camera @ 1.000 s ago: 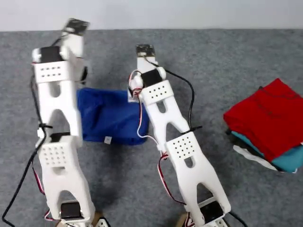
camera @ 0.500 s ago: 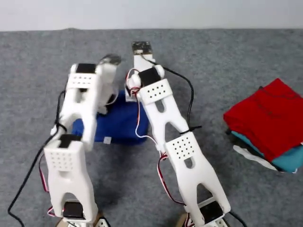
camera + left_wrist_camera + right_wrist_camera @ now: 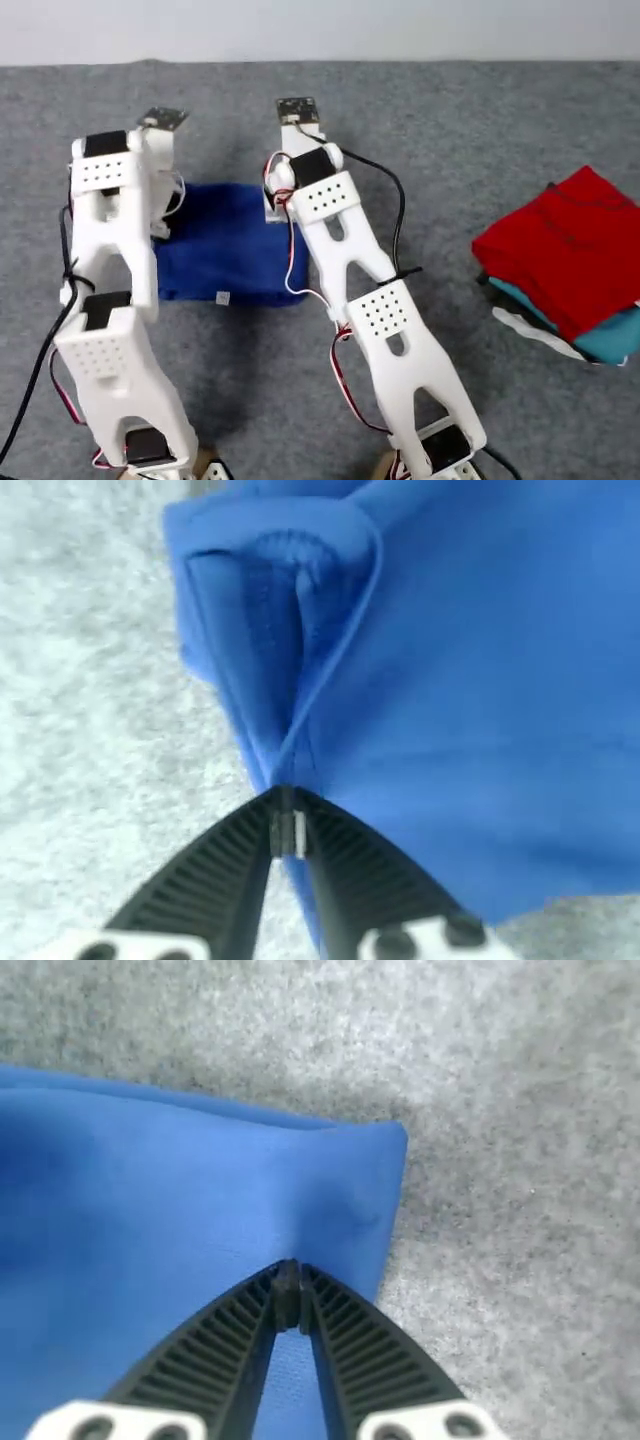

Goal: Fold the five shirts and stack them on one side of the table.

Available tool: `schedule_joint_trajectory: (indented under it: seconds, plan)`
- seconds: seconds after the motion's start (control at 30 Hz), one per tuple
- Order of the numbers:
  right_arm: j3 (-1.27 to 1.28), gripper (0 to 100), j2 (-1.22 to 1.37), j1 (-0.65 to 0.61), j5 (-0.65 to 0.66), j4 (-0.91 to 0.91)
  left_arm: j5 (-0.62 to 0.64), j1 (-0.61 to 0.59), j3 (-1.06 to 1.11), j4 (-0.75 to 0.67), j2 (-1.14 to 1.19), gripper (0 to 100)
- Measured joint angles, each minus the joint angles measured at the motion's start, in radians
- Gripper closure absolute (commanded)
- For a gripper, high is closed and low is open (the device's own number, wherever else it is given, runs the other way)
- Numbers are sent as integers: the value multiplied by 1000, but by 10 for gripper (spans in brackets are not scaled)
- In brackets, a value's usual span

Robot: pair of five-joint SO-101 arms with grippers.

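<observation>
Swung back outward, left gripper (image 3: 287, 832) pinches the soft blue shirt (image 3: 480, 700), collar (image 3: 290, 555) bunched beyond its tips; right gripper (image 3: 288, 1300) clamps its smooth edge.

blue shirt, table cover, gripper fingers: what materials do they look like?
Blue shirt: soft matte knit, likely cotton jersey; it creases, ribbed collar in the left wrist view.
Table cover: grey felt or low-pile carpet, speckled and fuzzy.
Left gripper fingers: matte black plastic, ridged inner faces, probably printed.
</observation>
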Motion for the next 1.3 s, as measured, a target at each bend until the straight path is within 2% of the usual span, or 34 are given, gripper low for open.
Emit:
schedule_joint_trajectory:
  seconds: [0.33, 0.63, 0.83, 1.0, 1.2, 1.3]
  plan:
    - [0, 990, 0, 0, 0, 0, -5, 80, 0, 9, -224, 994]
    - [0, 990, 0, 0, 0, 0, 83, 112, 28, -169, -233, 994]
    - [0, 990, 0, 0, 0, -3, 98, 149, 34, -299, -77, 994]
    - [0, 990, 37, 12, 0, -18, 98, 152, -6, -327, 104, 994]
    - [0, 990, 69, 21, 0, -20, 97, 51, -127, -296, 175, 994]
    - [-2, 990, 78, 28, 0, -21, 52, -2, -193, -250, 175, 994]
